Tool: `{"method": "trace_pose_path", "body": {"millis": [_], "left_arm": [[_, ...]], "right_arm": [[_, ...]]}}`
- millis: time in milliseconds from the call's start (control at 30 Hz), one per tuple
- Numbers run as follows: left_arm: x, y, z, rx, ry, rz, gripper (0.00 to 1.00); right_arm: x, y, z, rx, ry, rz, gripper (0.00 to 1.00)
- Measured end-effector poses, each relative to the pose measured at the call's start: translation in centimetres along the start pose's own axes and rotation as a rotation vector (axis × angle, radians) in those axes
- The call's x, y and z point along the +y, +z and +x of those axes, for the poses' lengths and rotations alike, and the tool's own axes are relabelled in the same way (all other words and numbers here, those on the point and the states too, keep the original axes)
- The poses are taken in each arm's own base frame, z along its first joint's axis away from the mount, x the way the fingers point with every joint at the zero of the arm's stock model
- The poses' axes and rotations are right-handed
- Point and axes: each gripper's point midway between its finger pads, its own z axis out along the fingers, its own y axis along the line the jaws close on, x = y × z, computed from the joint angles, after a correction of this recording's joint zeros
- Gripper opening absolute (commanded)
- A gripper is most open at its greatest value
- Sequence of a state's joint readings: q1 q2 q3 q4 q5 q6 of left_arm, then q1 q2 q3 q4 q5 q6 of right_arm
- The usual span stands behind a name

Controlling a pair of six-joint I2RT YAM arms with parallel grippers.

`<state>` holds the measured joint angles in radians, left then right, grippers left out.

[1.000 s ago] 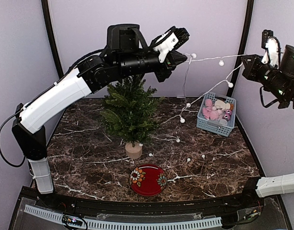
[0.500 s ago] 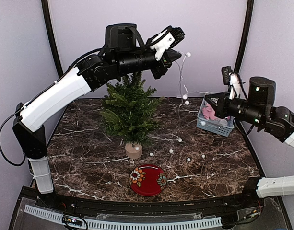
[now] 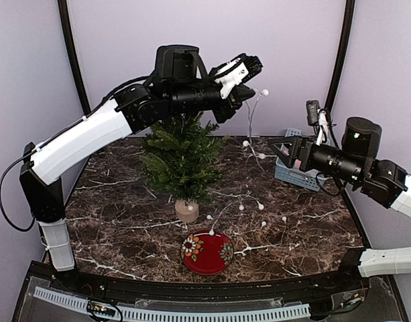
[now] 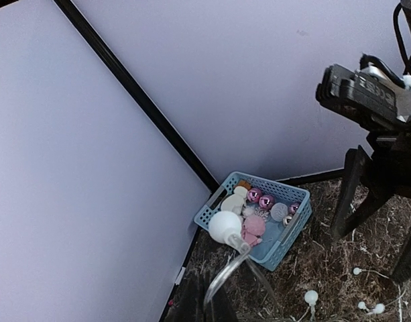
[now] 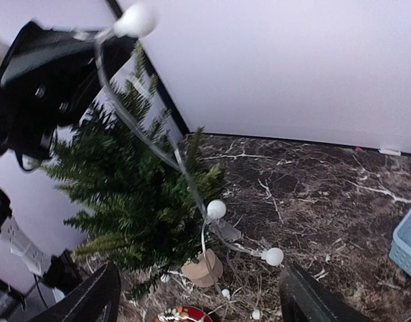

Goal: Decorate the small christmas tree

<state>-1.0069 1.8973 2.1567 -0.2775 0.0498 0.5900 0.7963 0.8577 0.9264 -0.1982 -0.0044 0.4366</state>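
Nearest the arm bases, a red plate (image 3: 206, 251) with flower patterns lies flat on the dark marble table (image 3: 118, 235). Just behind it stands the small christmas tree (image 3: 182, 154), upright on its round light-wood stump (image 3: 186, 211), left of the table's middle. Its dark green branches carry no ornaments that can be seen.

A string of lights (image 3: 246, 143) with round white bulbs trails over the table to the right of the stump. Several bulbs lie loose on the marble between the plate and the tree, and the thin wire climbs from there into the air.

Farther right, the right pincer (image 3: 285, 151) hovers above the table in front of a blue basket (image 3: 296, 178). It is released: in the right wrist view its fingers (image 5: 101, 298) stand wide apart with nothing between them, pointing toward the tree.

The basket sits near the back right corner. The left wrist view shows it holding shiny pink balls (image 4: 266, 201) along with white and pink ornaments.

Highest and farthest, the left arm reaches over the treetop. The left pincer (image 3: 249, 89) is clenched on the upper end of the string of lights, which hangs down from it to the right of the tree, one bulb just at its tip.
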Motion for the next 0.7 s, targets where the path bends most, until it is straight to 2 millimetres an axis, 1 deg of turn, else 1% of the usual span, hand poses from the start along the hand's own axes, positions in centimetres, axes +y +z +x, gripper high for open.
{"method": "trace_pose_path", "body": {"millis": [100,233,300,367,433,467,500,533,567,600,667,700], "left_arm": [[-0.6,0.0,0.3,0.004,-0.008,0.023,0.00],[-1.1,-0.4,0.2,-0.006,-0.021,0.054,0.00],[-1.4,-0.7,-0.1,-0.016,-0.026,0.071,0.00],[-1.6,-0.9,-0.4,-0.027,-0.029,0.085,0.00],[-1.7,-1.2,-0.6,-0.034,-0.032,0.094,0.00],[-1.7,-1.3,-0.8,-0.040,-0.033,0.099,0.00],[-1.8,-1.4,-0.9,-0.045,-0.035,0.103,0.00],[-1.8,-1.5,-1.1,-0.050,-0.035,0.107,0.00],[-1.8,-1.6,-1.2,-0.053,-0.036,0.111,0.00],[-1.9,-1.7,-1.2,-0.057,-0.037,0.115,0.00],[-2.0,-1.8,-1.4,-0.062,-0.039,0.124,0.00],[-2.1,-1.8,-1.4,-0.063,-0.041,0.129,0.00]], "right_arm": [[-1.0,-0.5,-1.3,-0.053,0.003,0.067,0.86],[-0.6,-0.8,-3.3,-0.105,-0.015,0.072,0.88],[-1.0,-0.4,-4.2,-0.117,-0.016,0.102,0.88],[-2.7,0.3,-5.1,-0.125,-0.011,0.162,0.88],[-5.5,1.0,-5.3,-0.119,0.010,0.229,0.89],[-6.9,1.3,-5.1,-0.109,0.025,0.254,0.90],[-8.8,1.6,-4.6,-0.096,0.051,0.282,0.90],[-9.7,2.1,-3.6,-0.065,0.070,0.278,0.90],[-11.2,2.1,-3.3,-0.060,0.086,0.307,0.90],[-12.6,2.6,-2.3,-0.029,0.107,0.307,0.90],[-13.5,3.7,-0.3,0.034,0.126,0.269,0.90],[-13.5,4.4,0.9,0.072,0.132,0.228,0.90]]}}
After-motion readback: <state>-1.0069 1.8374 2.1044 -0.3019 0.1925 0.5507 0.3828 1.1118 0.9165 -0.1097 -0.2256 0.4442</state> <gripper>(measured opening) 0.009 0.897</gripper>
